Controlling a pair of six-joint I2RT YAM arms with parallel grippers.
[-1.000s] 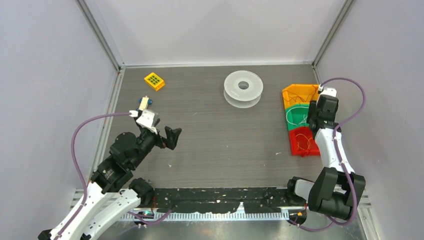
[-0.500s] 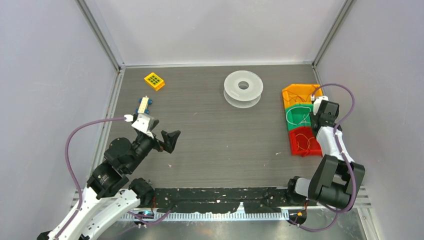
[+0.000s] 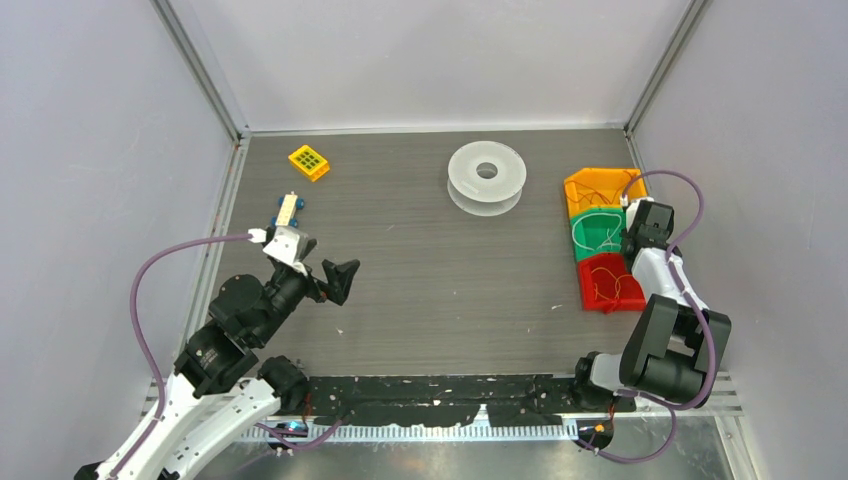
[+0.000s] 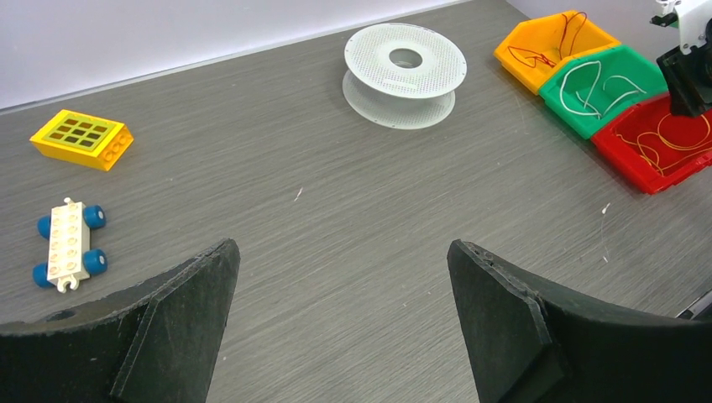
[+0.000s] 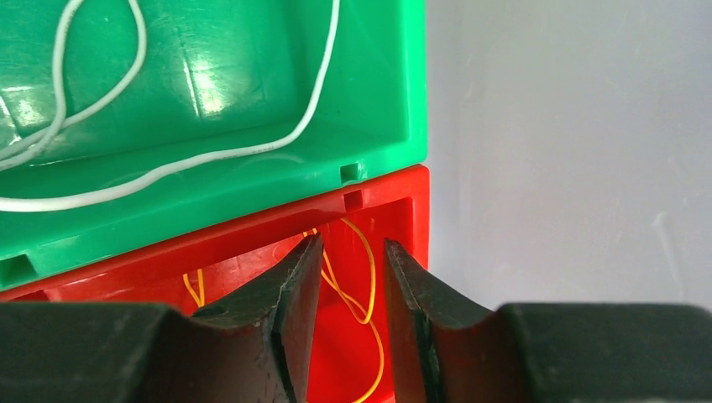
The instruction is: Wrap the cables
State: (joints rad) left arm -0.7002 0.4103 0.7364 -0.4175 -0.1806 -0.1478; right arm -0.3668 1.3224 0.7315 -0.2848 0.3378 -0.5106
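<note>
Grey wood-grain table [image 3: 420, 300] fills the floor of a pale-walled booth, seen from above. You have a white spool [image 3: 486, 177] at the far middle, a yellow brick [image 3: 309, 162] far left and a toy car [image 3: 288, 209] just nearer than it. Along the right edge three bins touch in a row: orange bin [image 3: 590, 187] farthest, green bin [image 3: 598, 243] in the middle, red bin [image 3: 588, 300] nearest. The cables [image 3: 605, 285] lie curled in the red bin, and a white wire [image 3: 588, 222] lies in the green one. Your left fingers [image 3: 345, 275] hang over bare table on the left. Your right fingers [image 3: 630, 243] point down at the join of the green and red bins.

From the left wrist, the left fingers [image 4: 180, 302] stand wide apart and hold nothing. Beyond them you see the spool [image 4: 405, 71], the brick [image 4: 81, 138], the car [image 4: 69, 243] and the three bins at far right.

From the right wrist, the right fingers [image 5: 290, 294] are parted by a narrow gap above the red bin's [image 5: 395, 201] corner. Strands of the cables [image 5: 370, 269] show in that gap, below the tips, and you cannot tell whether either finger touches them. The green bin [image 5: 252, 197] with its white wire [image 5: 210, 159] sits just beyond.
</note>
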